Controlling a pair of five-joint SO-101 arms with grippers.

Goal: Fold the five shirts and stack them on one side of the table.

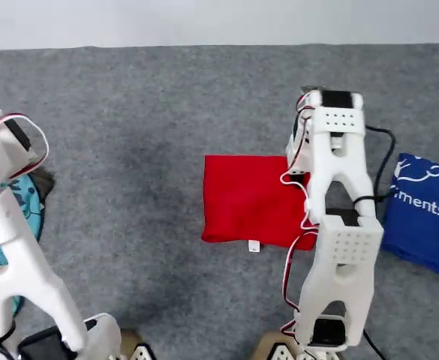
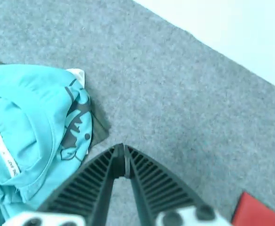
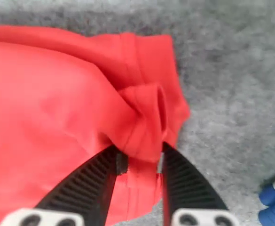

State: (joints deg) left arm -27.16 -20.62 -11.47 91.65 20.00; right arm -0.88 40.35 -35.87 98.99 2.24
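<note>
R claw (image 3: 139, 157) pinches a bunched fold at the edge of the red shirt (image 3: 57, 103), fingers narrow round the cloth. R arm (image 1: 335, 225) stretches fwd over the grey mat (image 1: 144, 135), wrist bent down. L claw (image 2: 124, 151) hangs w/ tips together, nothing between them. Shirts seen: 3. That's 1 red, 1 blue shirt (image 1: 422, 217) off to R claw's right, and 1 teal shirt (image 2: 29, 132) just beside L claw.
</note>
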